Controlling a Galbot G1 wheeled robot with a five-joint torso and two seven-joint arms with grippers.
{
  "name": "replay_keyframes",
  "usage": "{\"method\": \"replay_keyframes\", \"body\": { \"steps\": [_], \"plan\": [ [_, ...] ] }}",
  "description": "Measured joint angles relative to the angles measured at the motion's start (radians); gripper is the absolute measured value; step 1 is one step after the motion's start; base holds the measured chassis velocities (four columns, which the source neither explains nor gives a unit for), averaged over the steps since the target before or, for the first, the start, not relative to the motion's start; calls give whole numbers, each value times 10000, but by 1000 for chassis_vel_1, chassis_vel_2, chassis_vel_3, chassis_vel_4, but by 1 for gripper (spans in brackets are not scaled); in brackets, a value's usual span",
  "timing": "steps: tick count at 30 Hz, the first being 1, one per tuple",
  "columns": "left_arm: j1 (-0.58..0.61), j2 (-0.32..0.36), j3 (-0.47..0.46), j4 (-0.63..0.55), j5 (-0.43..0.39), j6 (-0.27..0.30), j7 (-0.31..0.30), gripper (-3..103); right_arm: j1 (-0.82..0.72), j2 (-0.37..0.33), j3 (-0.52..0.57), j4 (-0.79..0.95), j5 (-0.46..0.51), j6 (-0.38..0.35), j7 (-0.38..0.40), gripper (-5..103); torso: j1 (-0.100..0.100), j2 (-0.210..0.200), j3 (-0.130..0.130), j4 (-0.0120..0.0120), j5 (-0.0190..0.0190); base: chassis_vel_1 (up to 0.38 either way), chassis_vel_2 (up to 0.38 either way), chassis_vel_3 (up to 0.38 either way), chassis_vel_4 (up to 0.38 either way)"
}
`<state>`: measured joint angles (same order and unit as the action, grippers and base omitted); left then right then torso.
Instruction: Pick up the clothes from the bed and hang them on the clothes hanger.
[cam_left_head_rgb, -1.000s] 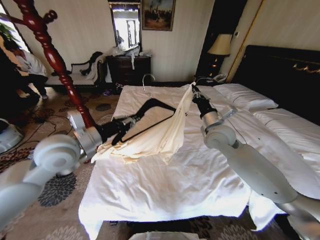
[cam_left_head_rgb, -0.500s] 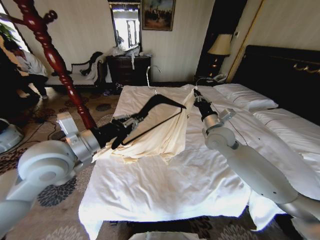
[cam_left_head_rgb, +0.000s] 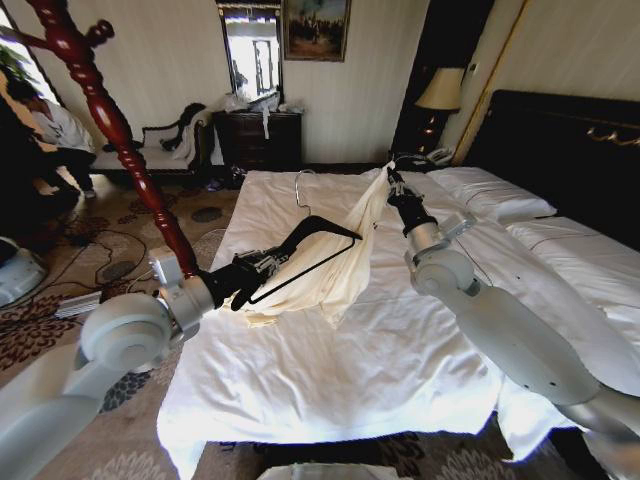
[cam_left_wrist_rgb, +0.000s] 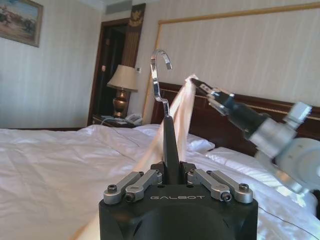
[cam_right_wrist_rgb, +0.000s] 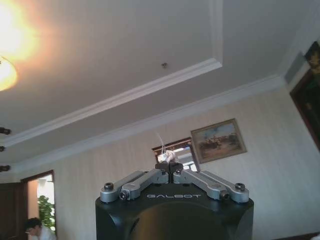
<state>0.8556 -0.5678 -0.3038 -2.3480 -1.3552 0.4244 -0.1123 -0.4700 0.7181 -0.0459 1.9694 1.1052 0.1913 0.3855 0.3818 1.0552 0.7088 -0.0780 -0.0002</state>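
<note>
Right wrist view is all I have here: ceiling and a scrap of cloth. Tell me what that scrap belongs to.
Observer: The cream shirt; the right gripper holds one end lifted above the bed.
Operator: Report the left gripper.
Observer: The left gripper holds the black hanger, over the bed's left part.
Operator: Say where hanger and shirt meet.
Observer: The shirt drapes against the hanger's far arm; the silver hook points up.

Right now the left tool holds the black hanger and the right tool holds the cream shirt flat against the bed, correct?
Not quite. The right tool holds the cream shirt lifted above the bed, draping down, as the head view shows. The left tool does hold the black hanger.
</note>
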Motion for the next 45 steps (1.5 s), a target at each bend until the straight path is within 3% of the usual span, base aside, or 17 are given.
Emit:
{"method": "replay_keyframes", "body": {
  "steps": [13,25,38,44,45],
  "plan": [
    [-582,-388,123,918,157,36,258,16,-105,-179,-206,450,-472,-5,-332,0,0,0,0,-2,-1,0,0,0,0],
    [-941,287,-8,1265,64,28,516,16,155,-145,-176,-109,-631,-381,93,0,1,0,0,0,4,0,0,0,0],
    [-171,-507,608,622,318,293,481,16,310,-136,-294,289,-231,-237,78,0,0,0,0,3,2,0,0,0,0],
    [-551,-1026,1034,1257,867,305,640,16,347,-176,-301,863,354,81,-52,0,-1,0,0,1,2,0,0,0,0],
    [-839,-1362,1101,1661,926,303,669,16,309,-190,-308,1098,439,275,-247,0,0,0,0,-2,0,0,0,0,0]
  ]
}}
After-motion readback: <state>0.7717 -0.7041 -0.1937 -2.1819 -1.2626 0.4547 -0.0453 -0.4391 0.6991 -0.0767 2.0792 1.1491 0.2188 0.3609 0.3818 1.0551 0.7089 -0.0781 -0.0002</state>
